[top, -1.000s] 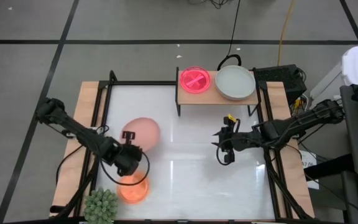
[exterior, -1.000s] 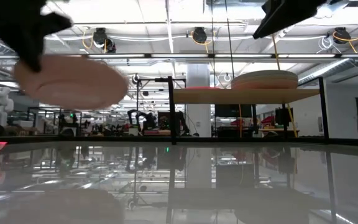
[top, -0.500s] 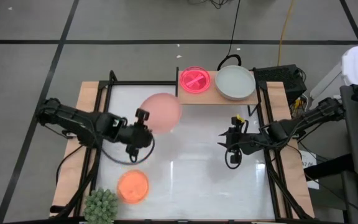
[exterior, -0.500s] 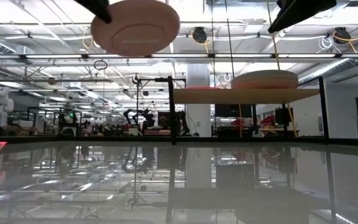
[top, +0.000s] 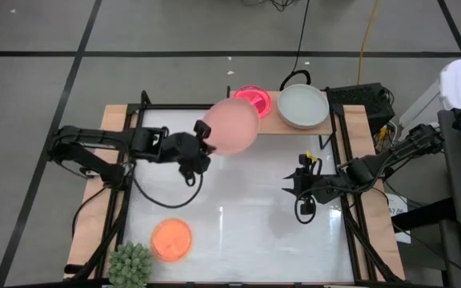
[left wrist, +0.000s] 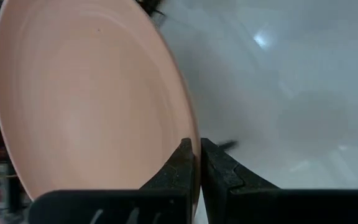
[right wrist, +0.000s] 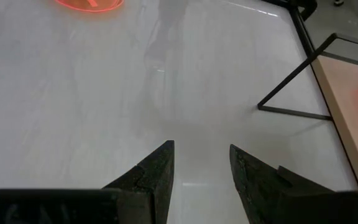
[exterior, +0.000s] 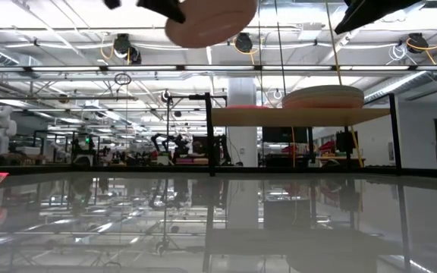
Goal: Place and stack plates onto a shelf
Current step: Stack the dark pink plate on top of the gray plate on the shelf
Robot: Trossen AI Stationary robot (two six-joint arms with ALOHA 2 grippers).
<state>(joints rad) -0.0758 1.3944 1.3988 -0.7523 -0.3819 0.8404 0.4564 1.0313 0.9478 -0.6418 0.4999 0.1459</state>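
**Q.** What does the left end effector hold, and how?

**A.** Its fingers are pinched on the rim of a dusty-pink plate, which projects to the right of the wrist. An edge grip leaves the underside free, presumably so that the plate can be lowered flat onto a stack.

**Q.** Where is that plate in relation to the shelf?

**A.** In the high view it overlaps the shelf's left end and partly covers the magenta plate lying there. In the low view it is raised well above the shelf board, so it appears to be in transit and not yet set down.

**Q.** What else occupies the shelf?

**A.** A pale grey-green plate on the right half; the low view suggests a stack there.

**Q.** And the other arm?

**A.** The right end effector waits over the right of the bench, fingers parted and holding nothing.

**Q.** What remains on the bench?

**A.** An orange plate at the near left, beside a spiky green plant.
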